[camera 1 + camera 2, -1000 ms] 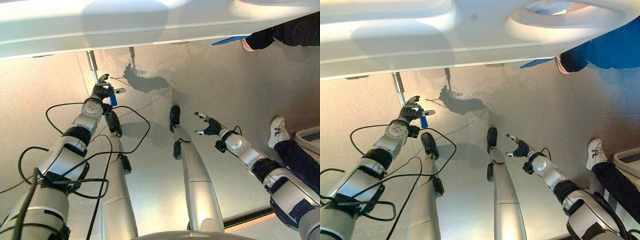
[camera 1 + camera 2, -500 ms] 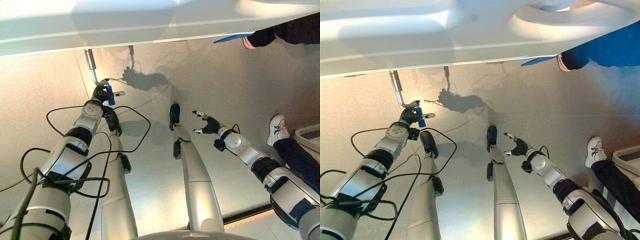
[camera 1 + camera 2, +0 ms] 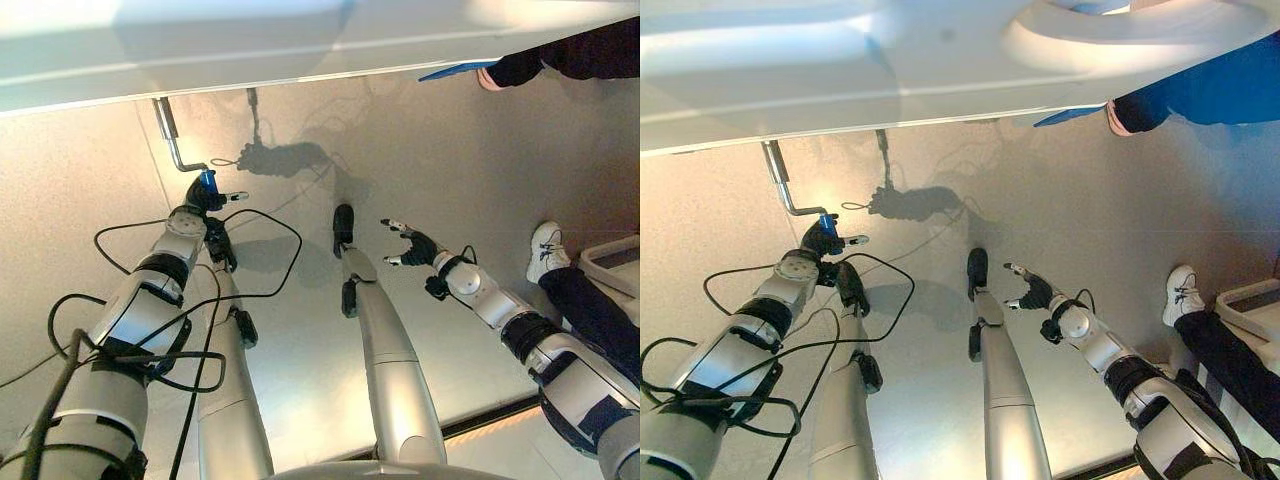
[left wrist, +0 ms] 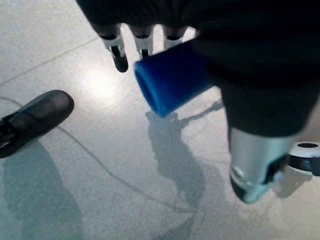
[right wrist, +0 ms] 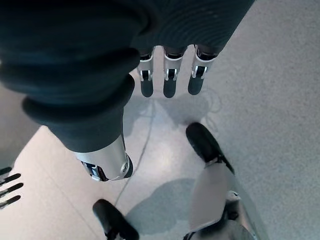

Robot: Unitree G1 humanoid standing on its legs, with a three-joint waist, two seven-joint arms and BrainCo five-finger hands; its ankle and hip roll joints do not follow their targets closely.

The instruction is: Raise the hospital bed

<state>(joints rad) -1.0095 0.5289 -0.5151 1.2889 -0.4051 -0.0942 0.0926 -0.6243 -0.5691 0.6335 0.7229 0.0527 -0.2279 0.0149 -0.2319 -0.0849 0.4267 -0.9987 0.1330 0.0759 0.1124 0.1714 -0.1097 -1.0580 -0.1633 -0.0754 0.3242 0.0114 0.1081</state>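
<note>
The white hospital bed [image 3: 250, 40] spans the far side of the eye views. From under its edge a metal crank rod [image 3: 165, 135] comes down and bends sideways to a blue crank handle [image 3: 208, 180]. My left hand [image 3: 198, 198] is open around that blue crank handle [image 4: 170, 77], which sits between its fingers [image 4: 119, 52] and thumb. One finger sticks out sideways. My right hand [image 3: 412, 246] hangs open over the floor to the right, with straight fingers [image 5: 168, 82] and nothing in it.
Two people stand at the right: a white shoe [image 3: 543, 250] and dark trouser leg near my right arm, and another leg [image 3: 560, 60] by the bed's far right corner. A white bin [image 3: 612, 262] sits at the right edge. The floor is smooth grey.
My left hand has swung the blue handle round with the crank, whose sideways bend now shows. The right hand has hardly moved. The whole view has shifted slightly.
</note>
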